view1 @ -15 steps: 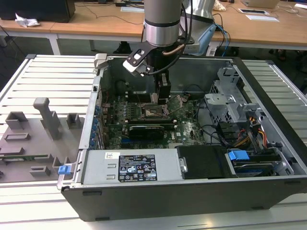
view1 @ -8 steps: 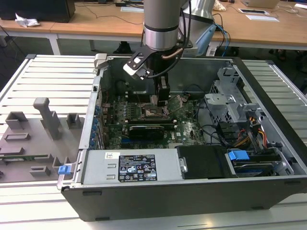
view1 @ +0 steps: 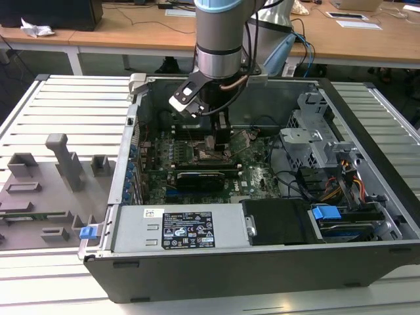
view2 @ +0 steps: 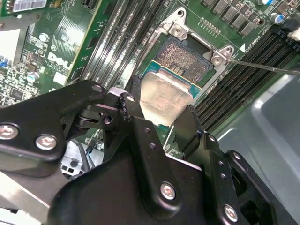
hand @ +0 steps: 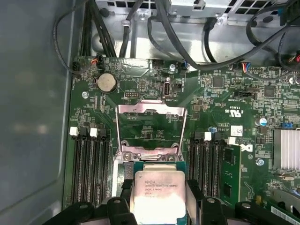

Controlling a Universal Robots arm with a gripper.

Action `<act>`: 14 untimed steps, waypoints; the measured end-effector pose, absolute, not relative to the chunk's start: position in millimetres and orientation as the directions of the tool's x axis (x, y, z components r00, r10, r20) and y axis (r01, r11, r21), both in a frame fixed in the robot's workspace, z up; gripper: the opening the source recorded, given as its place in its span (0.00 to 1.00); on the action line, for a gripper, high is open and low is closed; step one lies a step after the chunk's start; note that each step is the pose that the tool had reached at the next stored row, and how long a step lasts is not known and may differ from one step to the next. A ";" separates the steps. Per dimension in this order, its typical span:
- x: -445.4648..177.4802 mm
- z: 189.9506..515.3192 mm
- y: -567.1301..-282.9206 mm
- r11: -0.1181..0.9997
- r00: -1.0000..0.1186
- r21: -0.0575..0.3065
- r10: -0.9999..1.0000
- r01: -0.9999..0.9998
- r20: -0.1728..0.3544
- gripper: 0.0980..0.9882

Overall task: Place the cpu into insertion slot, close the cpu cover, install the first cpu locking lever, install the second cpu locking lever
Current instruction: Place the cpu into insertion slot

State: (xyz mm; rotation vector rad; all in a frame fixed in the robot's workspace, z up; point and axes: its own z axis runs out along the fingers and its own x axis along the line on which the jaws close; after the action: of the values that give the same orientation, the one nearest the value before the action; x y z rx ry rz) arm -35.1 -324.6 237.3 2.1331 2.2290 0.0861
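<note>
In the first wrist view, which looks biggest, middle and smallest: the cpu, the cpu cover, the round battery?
Largest: cpu cover and cpu look about alike; the cpu is nearer the camera.
Smallest: round battery.

The cpu [hand: 158,193] is silvery-tan edged green, the cpu cover [hand: 150,110] silver, the motherboard [hand: 213,110] green, the end effector [view2: 161,115] black.

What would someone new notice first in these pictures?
In the exterior view, the arm reaches down into an open computer case. In both wrist views its claw grips the cpu by two edges, partly over the bare slot. In the first wrist view the silver cover stands flipped open beside the slot.
</note>
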 end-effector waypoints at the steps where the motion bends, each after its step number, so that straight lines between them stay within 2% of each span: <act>1: -36.4 236.3 -324.5 0.044 -0.044 0.078 0.999 0.996 -0.001 0.48; 14: -45.4 221.1 -318.7 0.033 -0.033 0.078 0.999 0.996 -0.001 0.48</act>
State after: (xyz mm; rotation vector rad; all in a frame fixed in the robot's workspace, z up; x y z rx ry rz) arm -45.4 -318.7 221.1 2.1452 2.2169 0.0858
